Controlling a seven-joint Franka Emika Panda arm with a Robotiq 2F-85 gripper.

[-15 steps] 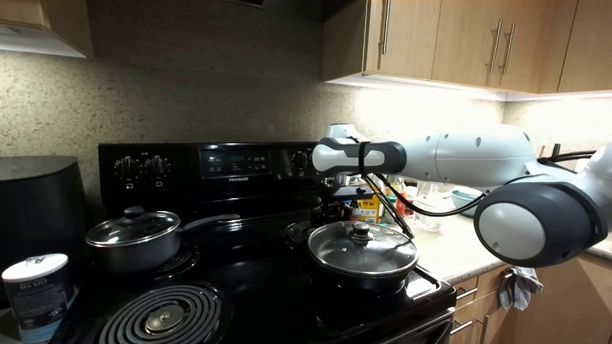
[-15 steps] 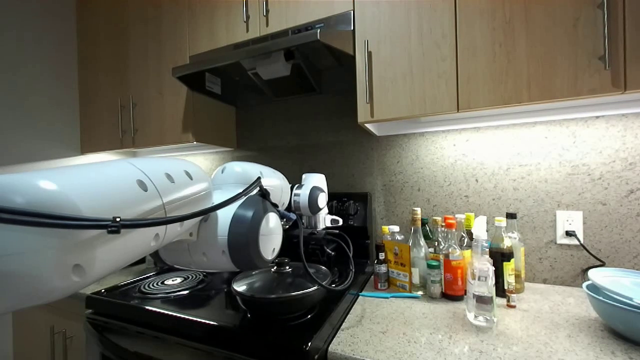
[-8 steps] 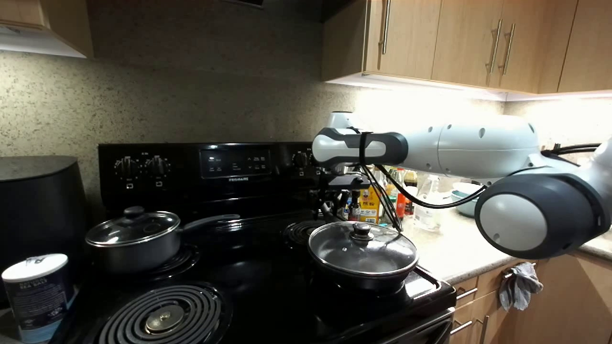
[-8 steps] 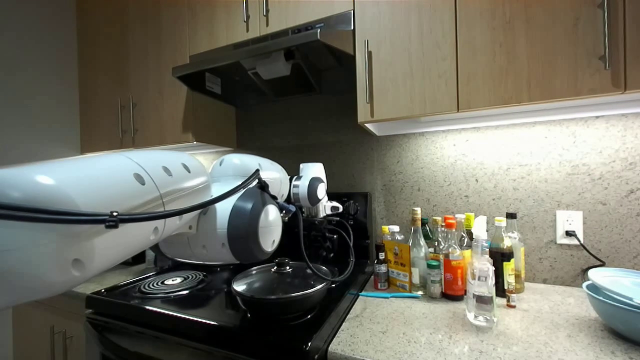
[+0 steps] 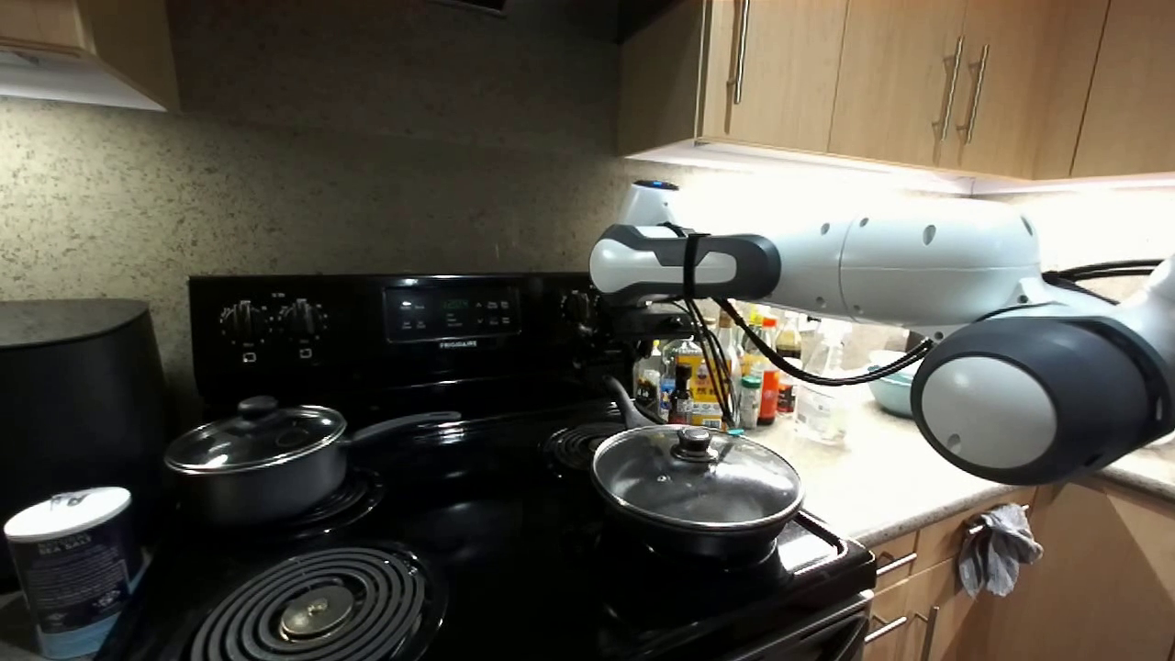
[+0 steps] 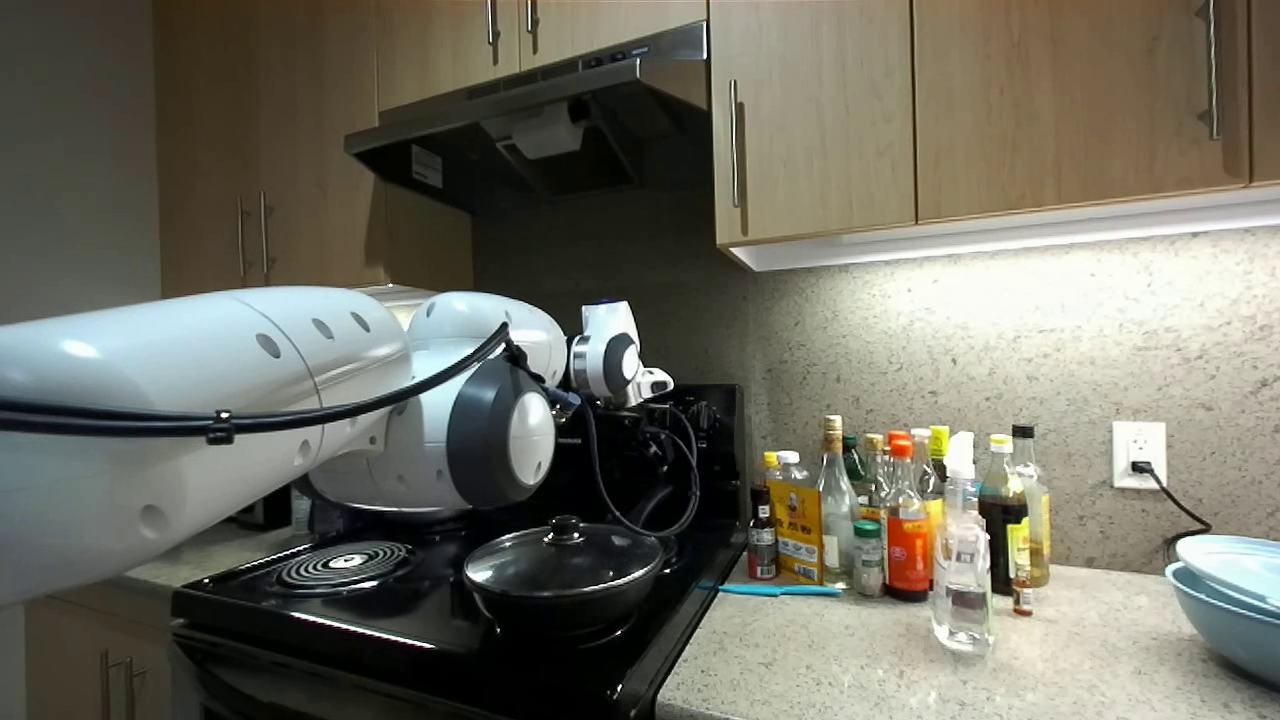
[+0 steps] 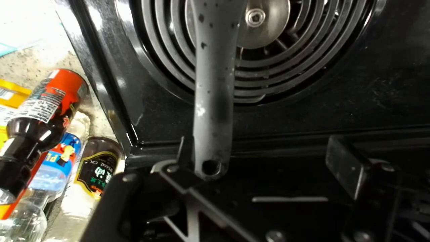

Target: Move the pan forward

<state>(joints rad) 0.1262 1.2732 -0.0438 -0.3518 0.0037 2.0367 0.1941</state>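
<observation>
A glossy black stove (image 5: pixel 496 569) stands beside a speckled stone counter (image 6: pixel 850 660). A white, dark-jointed robot arm (image 5: pixel 936 262) reaches over the stove toward its rear. A wide, shallow, dark pan (image 5: pixel 688 543) sits level at the stove's front, on the counter side, under a domed, steel-rimmed glass lid (image 5: pixel 670 496). Well apart, toward the back, stands a deeper, grey, glass-lidded saucepan (image 5: pixel 262 482). Behind the pan is a round metal coil burner (image 7: pixel 268 30). In the wrist view the fingers of the black, two-fingered gripper (image 7: pixel 263 154) stand wide apart, the pan's long grey handle (image 7: pixel 215 94) showing between them, near one; whether they touch I cannot tell. A small, round, dark knob (image 5: pixel 693 439) tops the lid.
</observation>
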